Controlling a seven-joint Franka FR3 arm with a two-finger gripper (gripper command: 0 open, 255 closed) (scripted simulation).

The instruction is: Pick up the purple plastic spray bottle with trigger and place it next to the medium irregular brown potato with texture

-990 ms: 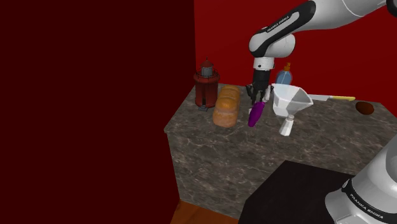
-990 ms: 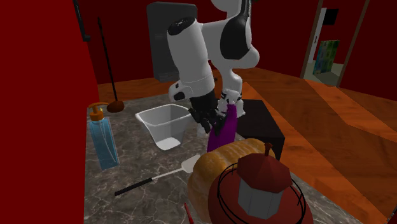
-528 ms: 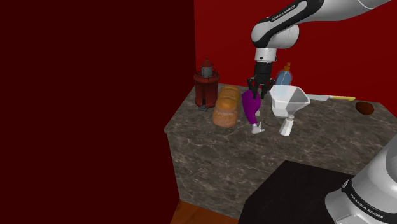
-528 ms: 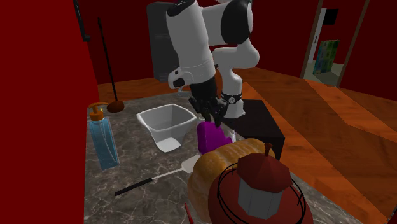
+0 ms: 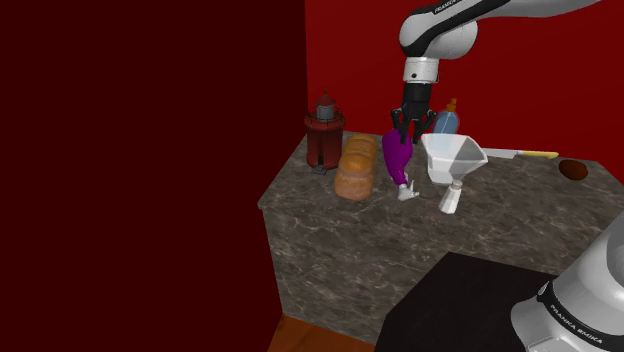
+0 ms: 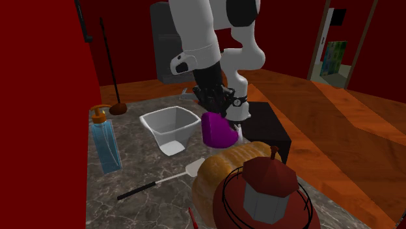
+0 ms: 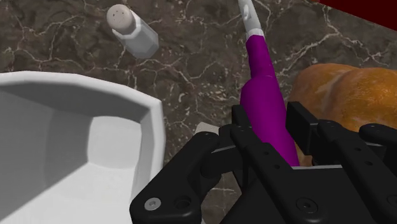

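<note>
My gripper [image 5: 410,128] is shut on the base end of the purple spray bottle [image 5: 397,160], which hangs head down. Its white trigger head [image 5: 406,192] is just over the marbled counter [image 5: 400,250], between the bread loaf and the white bin. In the wrist view the black fingers [image 7: 245,130] clasp the purple body [image 7: 266,105] from both sides. The second exterior view has the bottle [image 6: 218,130] under the gripper [image 6: 218,105]. The brown potato [image 5: 573,169] lies at the counter's far end, on the shoulder view's right, well away from the bottle.
A bread loaf [image 5: 357,166] and a red lantern-like object [image 5: 324,135] stand by the counter's corner. A white bin [image 5: 455,155], a small white shaker [image 5: 451,197], a blue pump bottle [image 5: 446,118] and a flat utensil [image 5: 525,154] lie between the bottle and the potato.
The gripper has risen with the bottle. The bottle swung from a slant to hanging head down, and its trigger head came up from the counter.
</note>
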